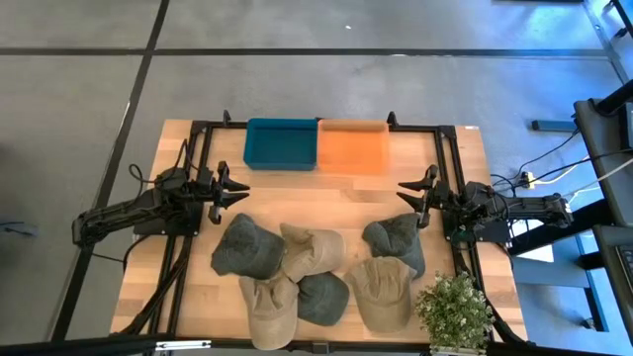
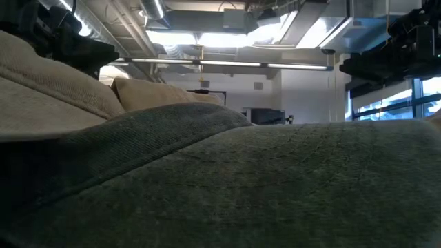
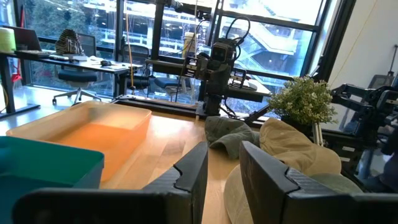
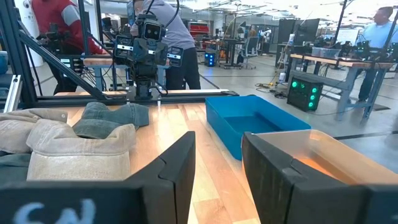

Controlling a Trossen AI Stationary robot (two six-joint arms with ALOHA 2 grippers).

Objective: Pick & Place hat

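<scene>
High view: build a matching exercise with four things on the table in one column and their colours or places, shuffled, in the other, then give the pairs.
Things:
1. left bin
2. right bin
3. potted plant
4. left end effector

Descriptions:
A. orange
B. near right corner of the table
C. teal blue
D. open, empty, above the table's left side

Pairs: 1-C, 2-A, 3-B, 4-D
</scene>
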